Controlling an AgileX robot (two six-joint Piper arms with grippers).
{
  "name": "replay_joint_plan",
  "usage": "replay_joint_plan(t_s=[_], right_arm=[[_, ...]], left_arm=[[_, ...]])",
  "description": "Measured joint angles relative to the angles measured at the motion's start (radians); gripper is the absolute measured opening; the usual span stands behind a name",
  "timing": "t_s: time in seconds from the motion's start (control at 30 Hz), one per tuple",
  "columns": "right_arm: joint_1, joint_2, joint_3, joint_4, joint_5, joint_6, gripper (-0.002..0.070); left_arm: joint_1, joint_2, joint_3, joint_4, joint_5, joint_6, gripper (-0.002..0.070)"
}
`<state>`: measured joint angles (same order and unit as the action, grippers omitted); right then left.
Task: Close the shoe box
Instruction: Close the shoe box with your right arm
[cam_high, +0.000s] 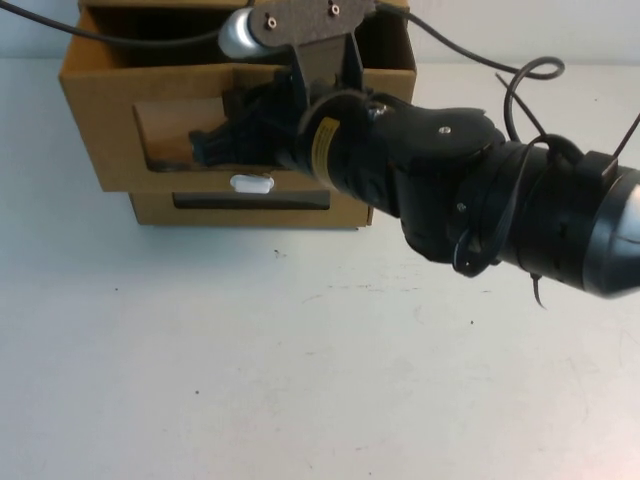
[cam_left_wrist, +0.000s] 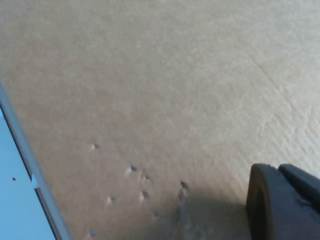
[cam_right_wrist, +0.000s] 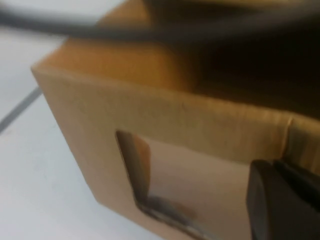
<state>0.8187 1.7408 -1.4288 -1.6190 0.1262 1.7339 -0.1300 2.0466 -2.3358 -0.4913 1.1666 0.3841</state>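
Note:
The shoe box (cam_high: 110, 120) is the upper of two stacked brown boxes, with a window and a small white tab (cam_high: 250, 183) below the window. Its front panel stands forward of the box beneath, and its top is open. My right gripper (cam_high: 205, 148) is shut and sits right against the front panel at the window. In the right wrist view the right gripper (cam_right_wrist: 274, 162) is beside the window (cam_right_wrist: 165, 185) and holds nothing. My left gripper (cam_left_wrist: 279, 167) is shut and empty, close over a plain cardboard surface (cam_left_wrist: 150, 90). The left gripper is hidden in the high view.
The matching lower brown box (cam_high: 150, 208) lies under the shoe box, its dark window (cam_high: 250, 201) facing me. My right arm (cam_high: 470, 200) stretches across from the right. Cables (cam_high: 525, 75) loop behind it. White table (cam_high: 250, 380) spreads in front.

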Motion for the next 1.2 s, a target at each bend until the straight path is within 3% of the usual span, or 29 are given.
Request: replay_joint_plan(t_s=[1.2], right_arm=[[-0.116, 0.262, -0.339, -0.023, -0.045, 0.001, -0.0011]], left_arm=[[0.0, 0.0, 0.0, -0.004, 0.0, 0.0, -0.0002]])
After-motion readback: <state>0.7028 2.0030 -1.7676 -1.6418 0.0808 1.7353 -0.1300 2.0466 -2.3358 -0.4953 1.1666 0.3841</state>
